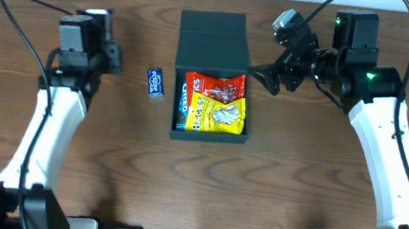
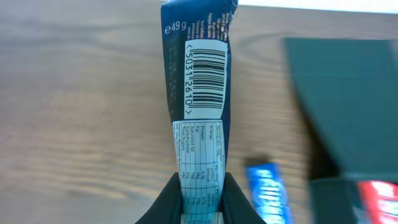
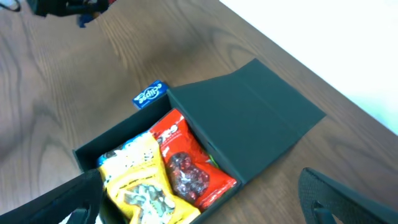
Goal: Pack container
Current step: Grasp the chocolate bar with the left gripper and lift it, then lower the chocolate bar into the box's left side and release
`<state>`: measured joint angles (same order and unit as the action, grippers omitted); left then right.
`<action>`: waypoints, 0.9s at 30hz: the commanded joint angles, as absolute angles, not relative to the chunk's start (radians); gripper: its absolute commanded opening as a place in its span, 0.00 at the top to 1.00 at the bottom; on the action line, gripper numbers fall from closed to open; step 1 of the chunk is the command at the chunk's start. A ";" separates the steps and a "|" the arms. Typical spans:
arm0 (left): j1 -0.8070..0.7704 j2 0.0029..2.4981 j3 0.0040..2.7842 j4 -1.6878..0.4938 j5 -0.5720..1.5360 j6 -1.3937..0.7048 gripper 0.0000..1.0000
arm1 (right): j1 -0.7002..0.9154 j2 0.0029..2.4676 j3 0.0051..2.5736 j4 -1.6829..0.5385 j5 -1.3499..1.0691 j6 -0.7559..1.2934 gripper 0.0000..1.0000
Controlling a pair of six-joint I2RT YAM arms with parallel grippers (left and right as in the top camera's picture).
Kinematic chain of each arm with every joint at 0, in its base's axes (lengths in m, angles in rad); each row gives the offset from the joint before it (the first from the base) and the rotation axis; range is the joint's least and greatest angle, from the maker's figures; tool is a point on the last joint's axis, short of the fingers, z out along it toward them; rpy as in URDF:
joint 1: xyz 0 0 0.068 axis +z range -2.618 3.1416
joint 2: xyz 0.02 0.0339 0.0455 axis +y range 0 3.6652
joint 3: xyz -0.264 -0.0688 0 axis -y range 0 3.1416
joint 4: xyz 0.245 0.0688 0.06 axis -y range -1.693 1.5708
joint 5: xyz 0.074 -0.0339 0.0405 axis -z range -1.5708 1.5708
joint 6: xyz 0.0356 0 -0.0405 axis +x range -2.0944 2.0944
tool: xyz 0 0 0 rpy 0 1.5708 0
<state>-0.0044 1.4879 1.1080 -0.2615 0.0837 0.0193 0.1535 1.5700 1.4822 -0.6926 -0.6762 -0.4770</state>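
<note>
The dark teal container (image 1: pixel 180 89) stands open at the table's centre, its flap lid (image 1: pixel 212 32) laid back. Inside lie a red packet (image 1: pixel 218 86), a yellow packet (image 1: pixel 219 116) and a blue-white packet (image 1: pixel 181 108). My left gripper (image 1: pixel 114 57) is left of the box, shut on a dark blue snack bar with a barcode (image 2: pixel 199 93), fingers (image 2: pixel 202 202) pinching its lower end. A small blue packet (image 1: pixel 155 82) lies on the table between the left gripper and the box. My right gripper (image 1: pixel 268 75) is wide open and empty, just right of the box; in its wrist view (image 3: pixel 199 205) it looks over the packets.
The right wrist view shows the lid (image 3: pixel 249 118), the red packet (image 3: pixel 186 165), the yellow packet (image 3: pixel 140 190) and the small blue packet (image 3: pixel 149 94). The left wrist view shows the box (image 2: pixel 348 106) at right and the small blue packet (image 2: pixel 268 193). Bare wood surrounds the box.
</note>
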 commanded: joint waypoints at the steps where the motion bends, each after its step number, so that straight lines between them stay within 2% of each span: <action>1: -0.101 1.475 1.124 -0.265 0.105 -0.021 0.93 | 0.148 1.557 1.496 -0.684 -0.670 -0.488 0.01; 7: -0.311 1.515 1.124 -0.289 0.105 -0.205 0.93 | 0.148 1.557 1.496 -0.684 -0.669 -0.488 0.01; 13: -0.441 1.551 1.124 -0.382 0.105 -0.369 0.94 | 0.148 1.557 1.496 -0.685 -0.670 -0.488 0.01; 23: -0.488 1.557 1.123 -0.464 0.041 -0.469 0.94 | 0.148 1.557 1.496 -0.692 -0.669 -0.488 0.01; 25: -0.488 1.557 1.123 -0.467 0.042 -0.469 0.92 | 0.148 1.557 1.496 -0.692 -0.669 -0.488 0.01; 27: -0.488 1.557 1.123 -0.466 0.042 -0.469 0.78 | 0.148 1.557 1.496 -0.692 -0.670 -0.488 0.01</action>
<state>-0.4881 1.5524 1.1080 -0.4652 0.0669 -0.4488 0.1535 1.5700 1.4822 -0.6903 -0.6724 -0.4770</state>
